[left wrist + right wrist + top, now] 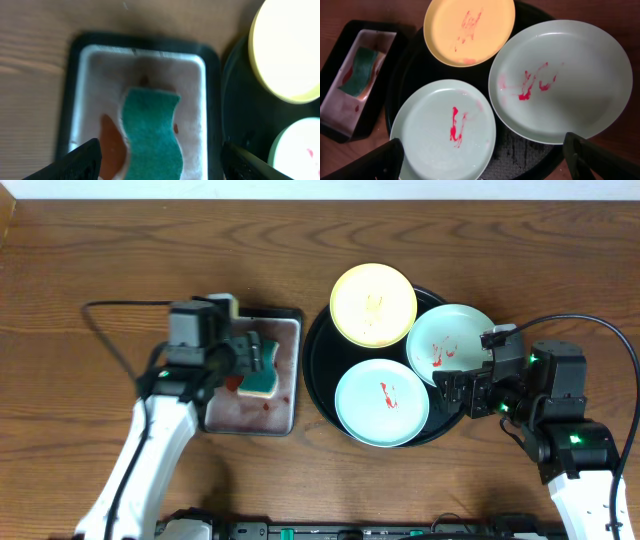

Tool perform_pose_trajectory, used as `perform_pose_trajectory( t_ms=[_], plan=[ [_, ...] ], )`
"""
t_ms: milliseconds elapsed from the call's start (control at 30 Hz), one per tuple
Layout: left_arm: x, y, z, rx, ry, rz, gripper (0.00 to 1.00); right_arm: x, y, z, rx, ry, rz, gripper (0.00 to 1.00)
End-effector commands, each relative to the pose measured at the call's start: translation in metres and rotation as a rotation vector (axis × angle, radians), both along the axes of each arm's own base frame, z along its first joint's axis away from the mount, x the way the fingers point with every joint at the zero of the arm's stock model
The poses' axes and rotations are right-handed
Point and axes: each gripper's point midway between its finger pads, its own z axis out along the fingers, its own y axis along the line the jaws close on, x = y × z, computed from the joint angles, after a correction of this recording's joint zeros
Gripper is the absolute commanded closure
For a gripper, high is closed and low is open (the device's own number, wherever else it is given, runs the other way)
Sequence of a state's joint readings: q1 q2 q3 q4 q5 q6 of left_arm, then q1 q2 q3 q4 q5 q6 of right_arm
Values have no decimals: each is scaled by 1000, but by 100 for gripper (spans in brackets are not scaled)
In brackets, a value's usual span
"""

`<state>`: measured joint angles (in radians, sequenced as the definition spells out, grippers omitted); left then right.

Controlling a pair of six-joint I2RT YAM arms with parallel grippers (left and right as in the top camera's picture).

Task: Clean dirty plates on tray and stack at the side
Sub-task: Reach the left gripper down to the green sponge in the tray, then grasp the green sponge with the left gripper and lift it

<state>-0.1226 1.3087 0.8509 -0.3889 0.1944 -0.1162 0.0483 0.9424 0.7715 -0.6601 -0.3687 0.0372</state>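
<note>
Both pincers gape. The left pincer (162, 162) is above the wavy green sponge (150, 130) in the small grey metal tray (95, 75). The right pincer (485, 162) hovers over the red-smeared pale yellow round plate (373, 303) and two pale mint round plates (381, 402) (450, 343), crowded on the glossy black round tray (322, 365). A shallow pinch could drop the sponge, and wiping may shove neighbouring plates.

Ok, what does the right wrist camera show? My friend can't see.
Three red-smeared small round plates sit on a large round glossy black tray: a pale yellow plate and two mint-blue plates. Left of it, a green sponge lies in a small grey tray.
</note>
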Motion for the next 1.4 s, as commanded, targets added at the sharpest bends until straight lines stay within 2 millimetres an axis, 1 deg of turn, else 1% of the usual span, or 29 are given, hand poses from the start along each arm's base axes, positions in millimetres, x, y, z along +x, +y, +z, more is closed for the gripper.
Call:
perform_pose_trajectory(
  t_ms=[0, 100, 267, 433, 600, 700, 733, 833, 867, 933, 1000, 1133, 1233, 1300, 1367],
  plan=[
    [6, -2, -15, 83, 27, 11, 25, 2, 6, 9, 6, -25, 27, 1],
    [5, 2, -40, 159, 92, 43, 28, 2, 6, 9, 6, -24, 27, 1],
    [0, 0, -69, 154, 183, 58, 31, 2, 6, 9, 6, -24, 27, 1],
    [-4, 0, -90, 164, 244, 55, 41, 2, 6, 9, 6, -25, 27, 1],
    [-7, -8, -104, 135, 283, 28, 44, 2, 6, 9, 6, -25, 27, 1],
    [-8, -7, -111, 143, 300, 29, 58, 2, 6, 9, 7, -24, 27, 1],
    [-8, -7, -112, 144, 303, 29, 64, 2, 6, 9, 6, -25, 27, 1],
    [-8, -3, -112, 167, 300, 41, 91, 2, 6, 9, 6, -25, 27, 1],
    [-8, -3, -111, 167, 299, 41, 92, 2, 6, 9, 7, -24, 27, 1],
    [-8, -3, -109, 166, 295, 41, 92, 2, 6, 9, 6, -25, 27, 1],
    [-5, -3, -100, 158, 267, 43, 93, 2, 6, 9, 7, -24, 27, 1],
    [5, -5, -62, 132, 164, 49, 93, 2, 6, 9, 6, -25, 27, 1],
    [7, -6, -42, 119, 110, 52, 93, 2, 6, 10, 6, -28, 27, 1],
    [6, -5, -38, 116, 101, 53, 92, 2, 6, 9, 6, -27, 27, 1],
    [3, -5, -41, 106, 120, 70, 92, 2, 6, 9, 6, -27, 27, 1]
  ],
)
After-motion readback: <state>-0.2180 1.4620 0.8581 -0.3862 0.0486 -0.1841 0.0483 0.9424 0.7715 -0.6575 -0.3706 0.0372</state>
